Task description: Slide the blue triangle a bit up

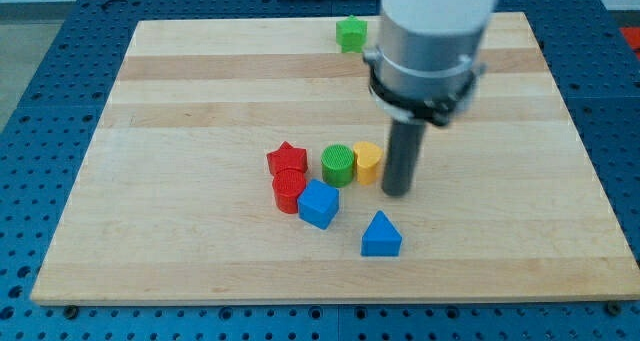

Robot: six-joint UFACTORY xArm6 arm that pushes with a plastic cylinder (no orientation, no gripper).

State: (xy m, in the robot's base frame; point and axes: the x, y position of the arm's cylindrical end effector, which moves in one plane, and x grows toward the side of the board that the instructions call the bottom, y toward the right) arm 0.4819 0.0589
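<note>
Camera view: the wooden counter (180, 261) fills most of the frame. My tip (397, 193) is down on the board, just beside the yellow block (368, 162), at its 3 o'clock. The arm carries no gripper, only the dark rod, so nothing is held. The blue triangle (380, 235) lies near the tip, at the tip's 7 o'clock, apart from it. A blue cube (318, 203) sits at the triangle's 10 o'clock. A green cylinder (338, 165) touches the yellow block's left side. A red star-shaped block (287, 160) and a red cylinder (289, 191) stand left of those, the cylinder touching the blue cube. A green block (350, 34) rests near the board's top edge, at 12 o'clock.
</note>
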